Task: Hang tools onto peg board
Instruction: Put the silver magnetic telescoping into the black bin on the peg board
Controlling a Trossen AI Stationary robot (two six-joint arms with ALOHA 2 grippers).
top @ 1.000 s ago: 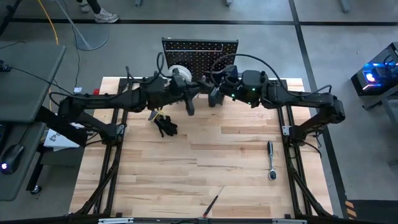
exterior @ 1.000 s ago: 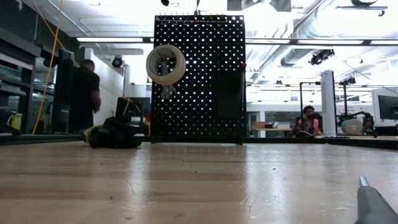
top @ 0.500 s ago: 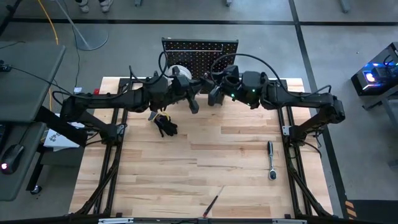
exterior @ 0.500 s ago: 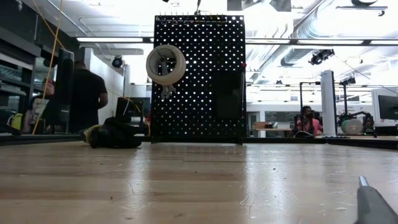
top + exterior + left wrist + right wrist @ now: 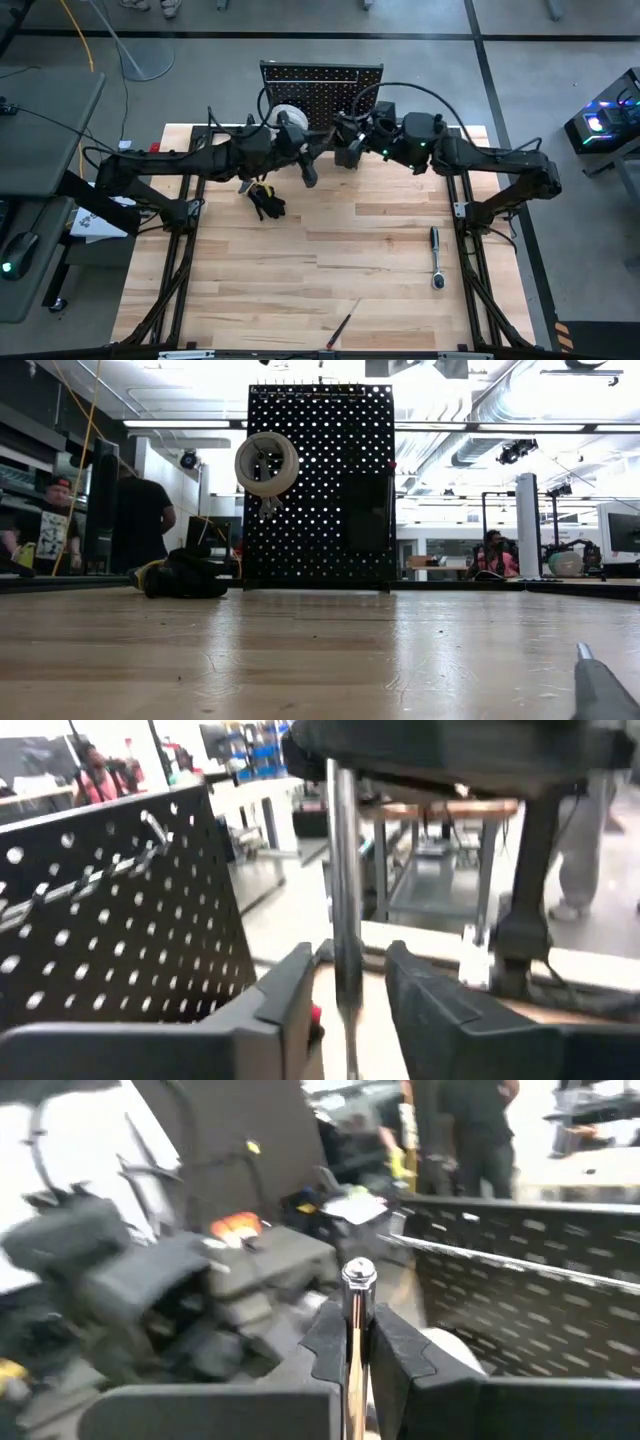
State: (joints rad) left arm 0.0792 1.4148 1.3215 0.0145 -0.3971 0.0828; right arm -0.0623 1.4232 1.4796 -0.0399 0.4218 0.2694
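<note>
The peg board (image 5: 320,85) stands upright at the table's far edge, with a white tape roll (image 5: 266,463) hanging on a peg and a black bin (image 5: 367,510) on its front. Just in front of it, high above the table, my two grippers meet. My right gripper (image 5: 352,1320) is shut on a slim silver tool (image 5: 345,870). My left gripper (image 5: 345,975) is open, with one finger on either side of the tool's shaft and a gap at each. In the high view my left gripper (image 5: 308,172) and right gripper (image 5: 345,152) are close together. The low view shows neither gripper. My right gripper pinches the silver tool's shaft (image 5: 352,1342) between its two fingers, just below the rounded end (image 5: 358,1275). The fingers come level from the table's right and lie across the shaft. The tool stands about upright, lifted clear of the table.
A silver ratchet (image 5: 436,258) lies on the table's right half. A slim screwdriver (image 5: 340,328) lies near the front edge. A black and yellow bundle (image 5: 265,200) lies left of centre. The wood between them is bare. People stand in the room behind.
</note>
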